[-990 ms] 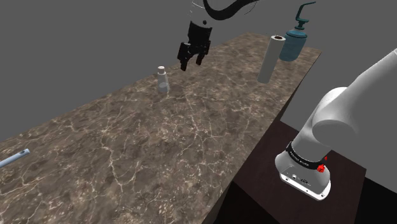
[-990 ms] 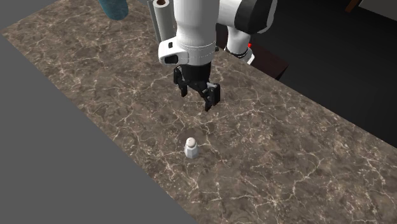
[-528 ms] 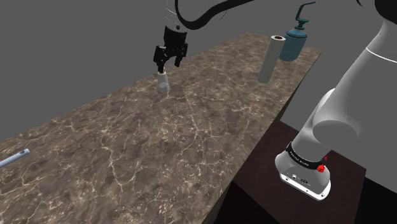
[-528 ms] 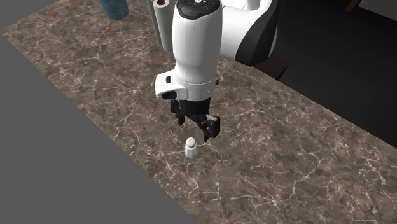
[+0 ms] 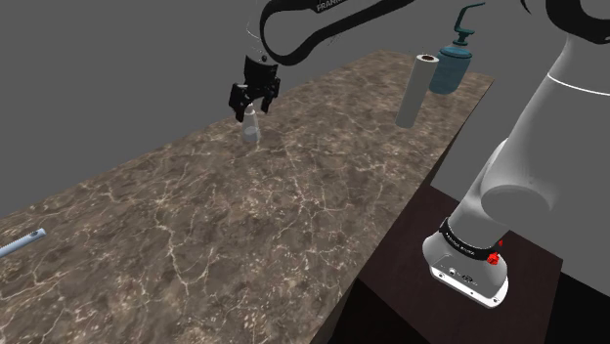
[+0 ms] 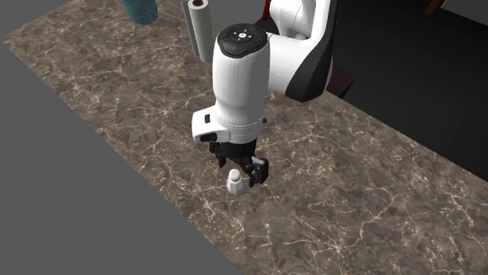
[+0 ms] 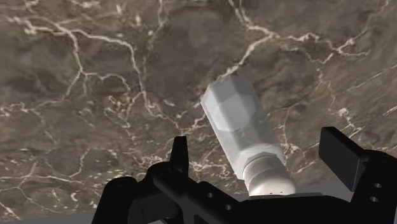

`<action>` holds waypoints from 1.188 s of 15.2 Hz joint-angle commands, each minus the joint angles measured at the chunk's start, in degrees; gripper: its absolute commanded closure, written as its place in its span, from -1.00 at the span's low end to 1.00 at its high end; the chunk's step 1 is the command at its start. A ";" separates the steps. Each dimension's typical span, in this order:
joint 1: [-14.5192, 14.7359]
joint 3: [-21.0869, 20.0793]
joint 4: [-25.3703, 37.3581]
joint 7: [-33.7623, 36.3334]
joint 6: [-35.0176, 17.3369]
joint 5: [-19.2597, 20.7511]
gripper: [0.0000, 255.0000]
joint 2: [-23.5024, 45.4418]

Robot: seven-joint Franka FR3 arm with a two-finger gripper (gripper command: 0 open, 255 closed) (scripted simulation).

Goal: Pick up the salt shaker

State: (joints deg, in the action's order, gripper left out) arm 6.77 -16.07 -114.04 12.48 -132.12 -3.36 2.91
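The salt shaker (image 5: pixel 251 128) is a small whitish bottle with a pale cap, standing upright near the far edge of the dark marble counter (image 5: pixel 244 225). My black gripper (image 5: pixel 250 105) hangs just above it, pointing down and open. From the second exterior view the gripper (image 6: pixel 242 169) sits right over the shaker (image 6: pixel 235 183). The wrist view has the shaker (image 7: pixel 240 127) between the two spread fingers (image 7: pixel 180 154), its capped top closest to the hand; neither finger touches it.
A tall pale roll (image 5: pixel 416 90) and a teal pump bottle (image 5: pixel 455 59) stand at the counter's far right corner. A small light-blue object (image 5: pixel 21 242) lies at the shoulder view's left edge. The arm's base sits on the dark stand (image 5: pixel 411 303) beside the counter.
The gripper has moved toward the shoulder view's left and come down over the salt shaker, staying open. The shaker has not moved.
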 commanded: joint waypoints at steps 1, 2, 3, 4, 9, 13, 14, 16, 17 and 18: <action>0.08 -0.05 -0.90 0.11 -1.31 0.12 -1.00 0.37; 0.08 -0.05 -0.90 0.11 -1.31 0.12 -1.00 0.37; 0.10 -0.07 -0.91 0.18 -1.39 0.17 1.00 0.45; 0.09 -0.06 -0.88 0.15 -1.39 0.16 1.00 0.48; 0.10 -0.06 -0.93 0.16 -1.41 0.16 1.00 0.45; 0.06 -0.04 -0.42 0.10 -0.57 0.06 1.00 0.11; 0.04 -0.04 0.07 0.09 0.16 0.00 1.00 -0.15; 0.01 -0.02 1.12 0.09 1.64 -0.10 1.00 -0.59; -0.01 -0.01 1.65 0.09 2.38 -0.14 1.00 -0.80; -0.02 -0.01 2.20 0.09 3.13 -0.18 1.00 -1.00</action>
State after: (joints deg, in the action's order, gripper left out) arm 6.75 -16.07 -112.25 12.55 -129.71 -3.48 2.20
